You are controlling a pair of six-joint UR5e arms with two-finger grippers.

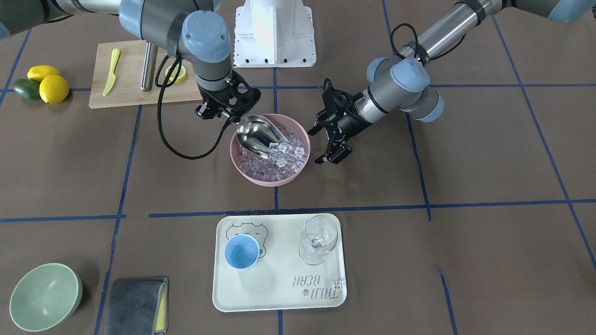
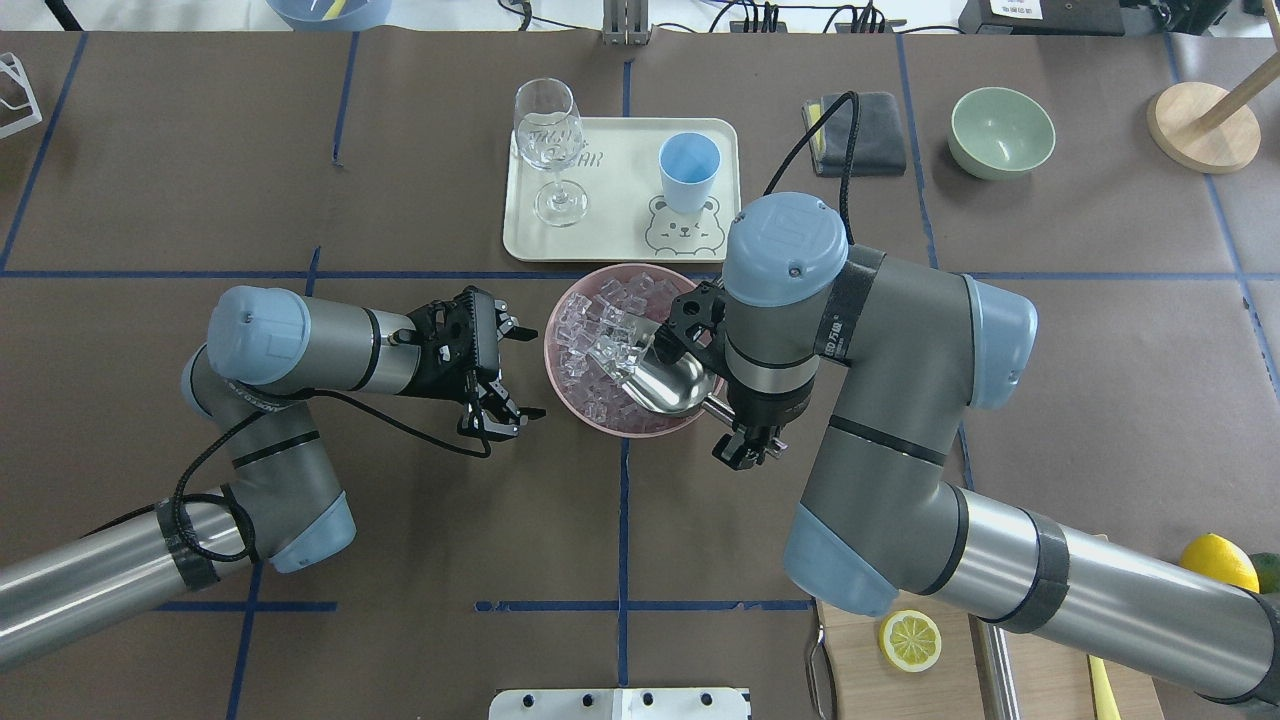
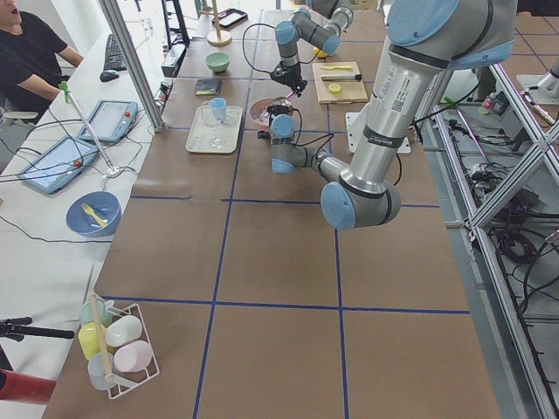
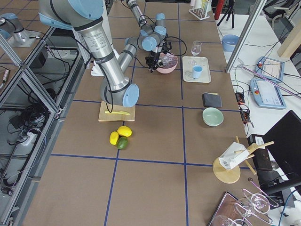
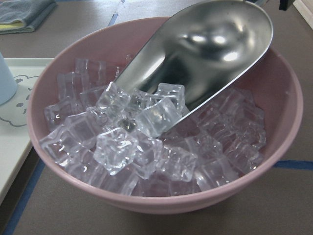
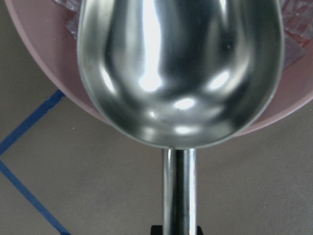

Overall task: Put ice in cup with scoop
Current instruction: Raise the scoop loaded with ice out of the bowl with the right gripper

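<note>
The shiny steel scoop (image 1: 258, 135) lies tilted in a pink bowl (image 1: 260, 179), its mouth dug into the ice (image 1: 284, 156); a few clear cubes sit at its lip in the left wrist view (image 5: 146, 112). My right gripper (image 1: 231, 118) is shut on the scoop's thin handle (image 6: 180, 191) at the bowl's rim. My left gripper (image 1: 315, 147) is open and empty, beside the bowl on its other side, not touching it. The light-blue cup (image 1: 241, 251) stands upright and empty on a cream tray (image 1: 279, 288), apart from the bowl.
A clear wine glass (image 1: 319, 237) stands on the tray beside the cup. A pale green bowl (image 1: 44, 295) and a grey cloth (image 1: 135, 307) lie by the table's long edge. A cutting board (image 1: 130, 60) and lemons (image 1: 53, 88) sit near my right arm.
</note>
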